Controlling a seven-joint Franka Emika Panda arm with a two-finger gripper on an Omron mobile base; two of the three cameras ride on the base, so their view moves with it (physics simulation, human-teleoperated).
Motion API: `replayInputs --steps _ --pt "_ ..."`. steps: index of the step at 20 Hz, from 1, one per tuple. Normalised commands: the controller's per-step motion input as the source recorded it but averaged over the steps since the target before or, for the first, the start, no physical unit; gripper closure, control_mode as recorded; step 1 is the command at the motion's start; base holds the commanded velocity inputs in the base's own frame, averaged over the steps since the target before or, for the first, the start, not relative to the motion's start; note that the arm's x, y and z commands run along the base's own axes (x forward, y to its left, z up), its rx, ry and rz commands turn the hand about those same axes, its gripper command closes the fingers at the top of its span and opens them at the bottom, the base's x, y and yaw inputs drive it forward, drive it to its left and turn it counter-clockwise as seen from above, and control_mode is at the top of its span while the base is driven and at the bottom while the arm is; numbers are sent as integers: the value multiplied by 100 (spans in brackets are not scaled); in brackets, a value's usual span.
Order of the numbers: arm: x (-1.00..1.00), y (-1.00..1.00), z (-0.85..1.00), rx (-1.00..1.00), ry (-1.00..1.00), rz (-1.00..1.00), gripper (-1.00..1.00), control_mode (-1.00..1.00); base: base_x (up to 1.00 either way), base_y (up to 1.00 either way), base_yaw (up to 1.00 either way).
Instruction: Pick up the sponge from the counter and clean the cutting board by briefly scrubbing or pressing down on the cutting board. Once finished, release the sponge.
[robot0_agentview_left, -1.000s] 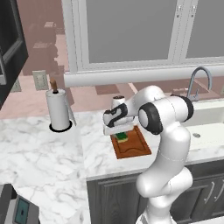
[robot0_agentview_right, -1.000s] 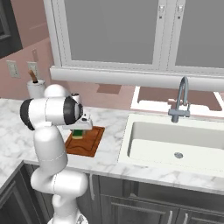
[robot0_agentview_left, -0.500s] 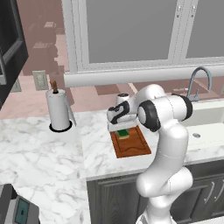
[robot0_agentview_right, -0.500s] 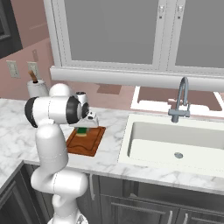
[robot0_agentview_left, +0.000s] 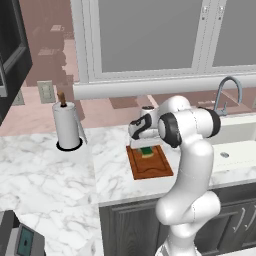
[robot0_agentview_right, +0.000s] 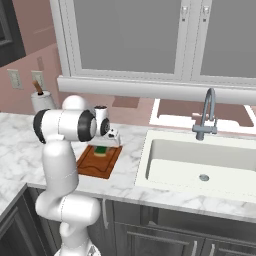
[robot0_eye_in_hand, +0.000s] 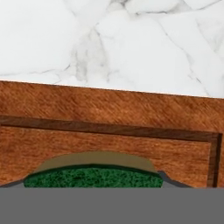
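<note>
The green-topped sponge (robot0_agentview_left: 146, 151) rests on the far part of the reddish-brown cutting board (robot0_agentview_left: 150, 167), which lies on the white marble counter (robot0_agentview_left: 50, 175). My gripper (robot0_agentview_left: 143, 145) reaches down onto the sponge. In the right base view the gripper (robot0_agentview_right: 102, 146) sits right over the sponge (robot0_agentview_right: 101, 150) and the board (robot0_agentview_right: 95, 165). The hand view is very close to the board (robot0_eye_in_hand: 109, 109). There the sponge (robot0_eye_in_hand: 92, 177) bulges between the fingertips (robot0_eye_in_hand: 168, 180), green over a yellow rim. The gripper (robot0_eye_in_hand: 94, 183) is shut on the sponge.
A paper towel holder (robot0_agentview_left: 66, 127) stands on the counter left of the board, also seen behind the arm (robot0_agentview_right: 42, 100). To the right lie a white sink (robot0_agentview_right: 200, 160) and its faucet (robot0_agentview_right: 206, 112). A dark device (robot0_agentview_left: 20, 240) sits at the lower left.
The gripper has slid the sponge across the board, away from the counter's front edge and towards the sink. The board has stayed in place.
</note>
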Motion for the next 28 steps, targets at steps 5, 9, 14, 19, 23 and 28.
replayInputs --steps 5,9,14,19,23,28 --pt "-9 -13 -100 -2 0 -4 100 -100 0 0 0" --pt "-25 0 -28 0 -4 -1 100 -100 0 0 0" --pt "-60 29 37 2 -11 5 100 -100 0 0 0" --pt "-21 89 28 2 2 2 100 -100 0 0 0" --pt "-23 87 16 1 1 0 100 -100 0 0 0" --pt "-29 83 1 0 0 0 100 -100 0 0 0"
